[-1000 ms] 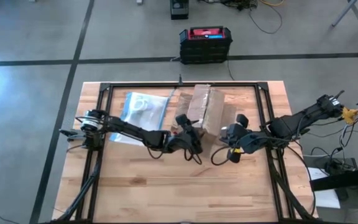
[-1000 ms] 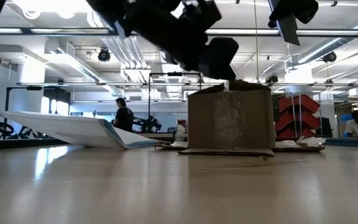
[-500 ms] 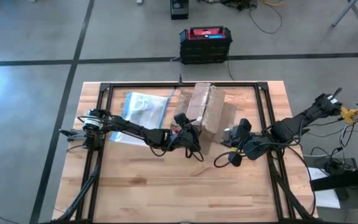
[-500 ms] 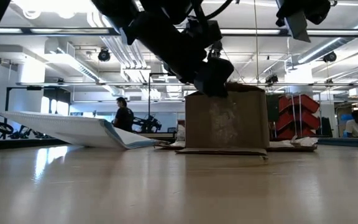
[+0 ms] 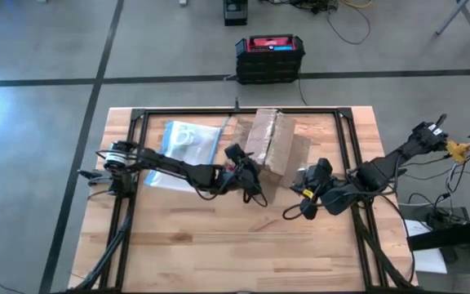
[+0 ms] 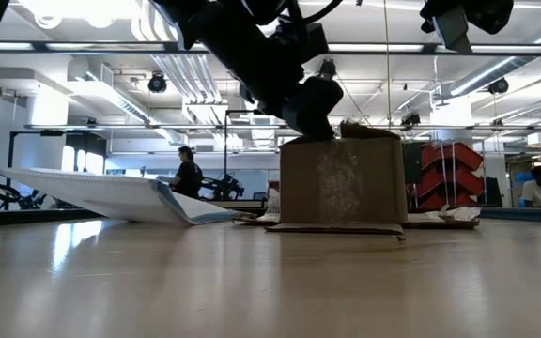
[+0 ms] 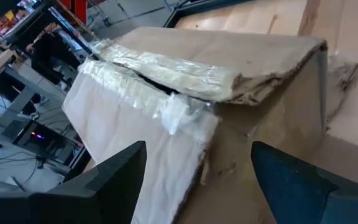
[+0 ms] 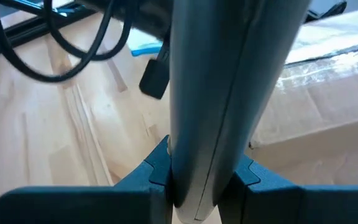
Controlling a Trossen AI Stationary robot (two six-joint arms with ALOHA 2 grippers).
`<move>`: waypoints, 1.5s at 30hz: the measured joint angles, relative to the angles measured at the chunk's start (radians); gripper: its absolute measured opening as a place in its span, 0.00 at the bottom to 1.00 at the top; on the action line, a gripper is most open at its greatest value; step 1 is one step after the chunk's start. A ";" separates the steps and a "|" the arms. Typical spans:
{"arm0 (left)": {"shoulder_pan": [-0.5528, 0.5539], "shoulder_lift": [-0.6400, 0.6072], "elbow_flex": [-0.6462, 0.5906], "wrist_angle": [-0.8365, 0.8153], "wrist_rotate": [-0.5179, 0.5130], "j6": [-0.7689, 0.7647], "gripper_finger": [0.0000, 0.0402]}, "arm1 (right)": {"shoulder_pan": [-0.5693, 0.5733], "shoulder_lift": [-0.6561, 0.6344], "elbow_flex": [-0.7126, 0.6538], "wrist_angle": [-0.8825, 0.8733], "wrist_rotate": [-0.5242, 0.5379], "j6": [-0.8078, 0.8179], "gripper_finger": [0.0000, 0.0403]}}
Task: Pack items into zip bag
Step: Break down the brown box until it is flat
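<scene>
Box: brown cardboard box [image 5: 269,143] stands on the wooden table [image 5: 219,245] near its far edge, about midway across; its top flaps are parted, the wrinkled clear tape [image 7: 166,68] slit along the seam, and it serves as the landmark for every place below.
Zip bag: flat clear zip bag [image 5: 184,147] lies on the table to the left of the box, just beside it, with its blue strip [image 5: 212,145] along the edge nearest the box; in the low view its far end lifts off the tabletop [image 6: 111,195].
Items: whitish ring-like items [image 5: 184,137] show through the bag's plastic, in the part of the bag farther from the box; how many there are cannot be told.
Left gripper: left gripper [image 5: 246,163] hangs at the box's left near corner, above the table; its two dark fingers [image 7: 114,177] stand wide apart with the box's taped top showing between them, and nothing is held.
Right gripper: right gripper [image 5: 321,169] sits to the right of the box, a little nearer the front edge and apart from it; its fingers are clamped on a slim grey stick-like tool [image 8: 229,99], which runs lengthwise between them.
Tool: it points toward the box's right side without touching it.
Room: a person [image 6: 187,175] stands far behind the table in the low view.
</scene>
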 joint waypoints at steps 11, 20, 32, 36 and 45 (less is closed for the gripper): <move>0.042 0.023 -0.008 0.012 0.033 0.034 0.68 | 0.000 0.099 0.000 0.024 -0.002 0.061 0.14; 0.078 0.025 -0.021 0.037 -0.151 -0.195 0.68 | 0.000 0.106 0.000 0.043 0.024 0.078 0.14; 0.140 0.025 -0.123 0.261 0.072 -0.340 0.40 | 0.000 0.103 0.000 0.046 0.053 0.078 0.14; 0.148 0.023 -0.129 0.274 0.075 -0.342 0.28 | 0.000 0.102 0.000 0.053 0.053 0.078 0.14; 0.155 -0.154 -0.119 0.192 0.082 -0.192 0.02 | 0.015 0.059 0.018 0.067 0.069 0.067 0.14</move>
